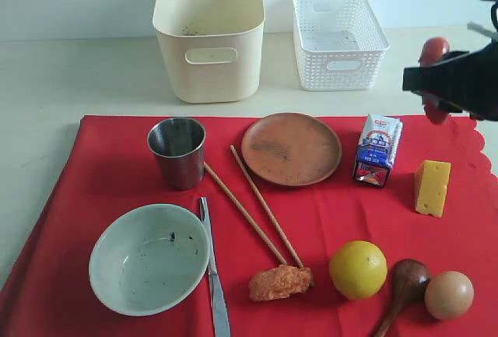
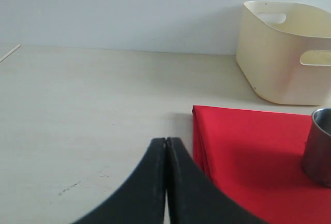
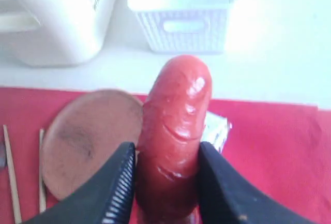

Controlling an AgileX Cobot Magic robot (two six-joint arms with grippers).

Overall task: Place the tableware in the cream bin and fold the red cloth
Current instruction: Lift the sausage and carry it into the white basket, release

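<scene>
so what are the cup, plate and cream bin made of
The cup looks steel: grey sheen, reflections on its wall. The plate looks wooden, matte brown with a darker smudge, possibly just wood-look. The cream bin seems moulded plastic: smooth, slightly glossy, rounded corners.

Exterior view: the knife (image 1: 212,275) and spoon (image 1: 405,286) run off the bottom edge, and the right gripper (image 1: 429,80) hides the middle of the sausage (image 1: 433,47). Left wrist view: the cup (image 2: 319,146) and bin (image 2: 289,53) are cut by the frame edge. The right wrist view is blurred, and the sausage covers most of the carton (image 3: 216,131).
</scene>
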